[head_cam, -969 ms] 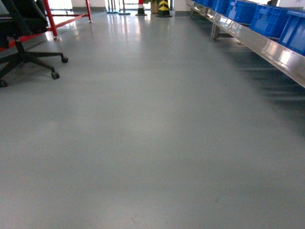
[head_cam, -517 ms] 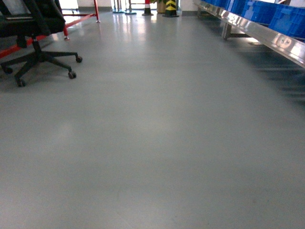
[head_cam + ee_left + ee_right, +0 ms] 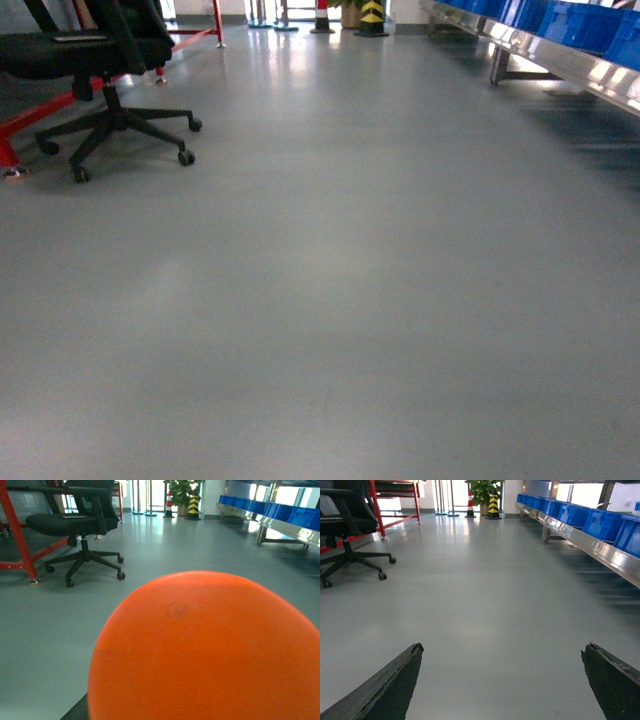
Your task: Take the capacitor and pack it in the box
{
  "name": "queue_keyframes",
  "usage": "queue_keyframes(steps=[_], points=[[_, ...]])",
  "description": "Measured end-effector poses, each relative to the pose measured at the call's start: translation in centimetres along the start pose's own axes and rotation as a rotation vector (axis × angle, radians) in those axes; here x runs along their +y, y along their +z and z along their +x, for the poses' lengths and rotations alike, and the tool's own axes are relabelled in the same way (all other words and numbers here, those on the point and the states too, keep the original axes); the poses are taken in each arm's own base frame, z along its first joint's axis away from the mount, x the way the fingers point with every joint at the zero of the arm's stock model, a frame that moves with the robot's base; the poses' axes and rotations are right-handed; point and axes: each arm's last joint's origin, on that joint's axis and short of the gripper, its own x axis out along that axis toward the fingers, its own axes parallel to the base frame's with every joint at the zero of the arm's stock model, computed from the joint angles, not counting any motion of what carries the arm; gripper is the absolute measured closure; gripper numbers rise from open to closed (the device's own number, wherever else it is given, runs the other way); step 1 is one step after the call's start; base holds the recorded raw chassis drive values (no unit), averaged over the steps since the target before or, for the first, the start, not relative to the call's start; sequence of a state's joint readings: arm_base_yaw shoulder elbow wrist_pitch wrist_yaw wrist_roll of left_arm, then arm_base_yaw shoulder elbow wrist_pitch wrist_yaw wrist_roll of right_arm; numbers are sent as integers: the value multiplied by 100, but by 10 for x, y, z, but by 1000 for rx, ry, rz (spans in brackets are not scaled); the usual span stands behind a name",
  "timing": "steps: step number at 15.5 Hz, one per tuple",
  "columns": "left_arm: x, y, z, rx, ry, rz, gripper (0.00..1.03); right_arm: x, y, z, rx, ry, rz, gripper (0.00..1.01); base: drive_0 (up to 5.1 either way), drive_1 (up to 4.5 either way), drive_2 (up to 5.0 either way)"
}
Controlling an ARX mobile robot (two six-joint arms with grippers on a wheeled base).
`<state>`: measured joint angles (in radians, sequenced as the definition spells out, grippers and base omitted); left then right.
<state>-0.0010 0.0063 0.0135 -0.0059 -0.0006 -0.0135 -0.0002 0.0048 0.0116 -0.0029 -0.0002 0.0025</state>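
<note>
Glossy grey floor (image 3: 330,300), black office chair (image 3: 100,70) at left, blue bins (image 3: 580,515) along the right.

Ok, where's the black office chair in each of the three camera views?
Head: the black office chair is upper left.
Left wrist: upper left, above the orange dome that fills the foreground.
Right wrist: at the far left edge, partly cut off.
Shared landmark: the yellow-and-black striped post at the far end of the floor.

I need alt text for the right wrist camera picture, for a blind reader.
Two dark fingertips of the open right gripper frame bare grey floor. A black office chair stands far left; blue bins line a metal rack on the right.
</note>
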Motion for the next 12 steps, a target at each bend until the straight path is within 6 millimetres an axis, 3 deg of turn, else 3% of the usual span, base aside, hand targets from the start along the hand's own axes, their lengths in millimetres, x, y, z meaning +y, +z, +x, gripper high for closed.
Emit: queue_keyframes(steps=[12], points=[[0,0,0,0,0,0,59,0,0,0,3,0,0,3,-488,257,257]])
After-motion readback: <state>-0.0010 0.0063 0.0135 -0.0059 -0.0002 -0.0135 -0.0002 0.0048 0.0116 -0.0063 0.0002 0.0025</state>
